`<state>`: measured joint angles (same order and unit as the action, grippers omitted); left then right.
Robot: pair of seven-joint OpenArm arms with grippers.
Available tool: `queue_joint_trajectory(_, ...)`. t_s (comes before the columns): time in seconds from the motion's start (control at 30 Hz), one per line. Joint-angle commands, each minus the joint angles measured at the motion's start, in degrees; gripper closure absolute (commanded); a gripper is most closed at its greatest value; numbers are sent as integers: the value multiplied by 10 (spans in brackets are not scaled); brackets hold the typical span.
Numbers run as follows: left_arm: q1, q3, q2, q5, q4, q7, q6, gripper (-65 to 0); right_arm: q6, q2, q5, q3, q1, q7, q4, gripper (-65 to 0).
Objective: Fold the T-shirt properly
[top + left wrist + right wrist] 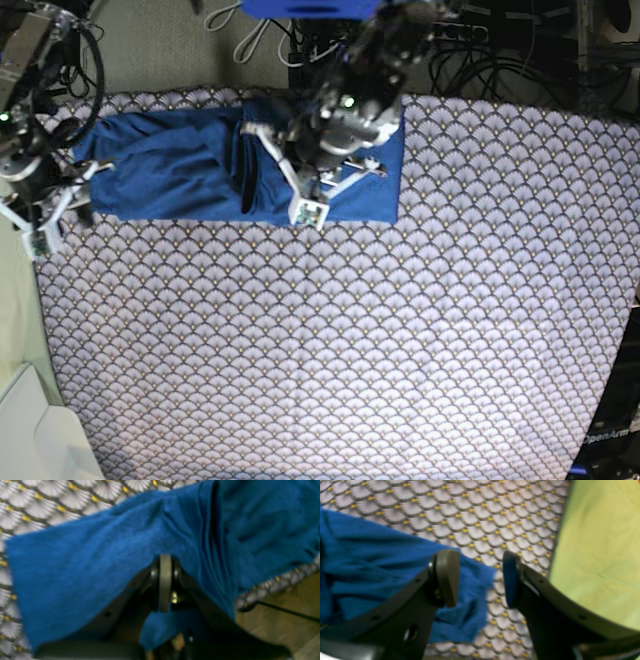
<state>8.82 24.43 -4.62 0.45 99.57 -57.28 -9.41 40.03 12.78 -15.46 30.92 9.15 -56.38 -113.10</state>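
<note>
Left jaws: the left gripper (165, 580) is sitting nearest the lens in the left wrist view, its pads pressed together and holding nothing; the blue cloth below the pads is the T-shirt (100, 562) lying on the surface.
Right jaws: the right gripper (481, 578) is standing released, its two pads well apart with nothing between them; one pad is overlapping the shirt's edge in the right wrist view, the other is showing against bare patterned cloth.
T-shirt: the blue garment (180, 165) is lying bunched and wrinkled along the far edge of the surface in the base view, stretching from the right gripper (45, 215) at that view's left across to the left gripper (310, 205) near the middle.
Shirt end: in the right wrist view a ragged-looking end of the T-shirt (370, 562) is reaching just beside the open jaws.
Surface: the scallop-patterned tablecloth (350, 340) is covering the surface under the shirt.
Beyond the edge: a yellow-green area (600, 542) is showing past the tablecloth's border in the right wrist view; what it is cannot be told.
</note>
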Motion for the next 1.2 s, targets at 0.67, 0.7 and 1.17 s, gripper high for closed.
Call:
queue_joint_trajectory(0.67,-31,79,14,0,-13,56,-6,-2,0,-10,29,55,13,5,-7,-298)
queue_joint_trajectory(0.7,-23,64,23,-1,1,56,-6,-2,0,-11,29,46,13,5,-7,-298)
queue_joint_trajectory(1.17,78,-291,160,-1,141,11,0,-2,0,-25,32,17,-29,0,120,-296)
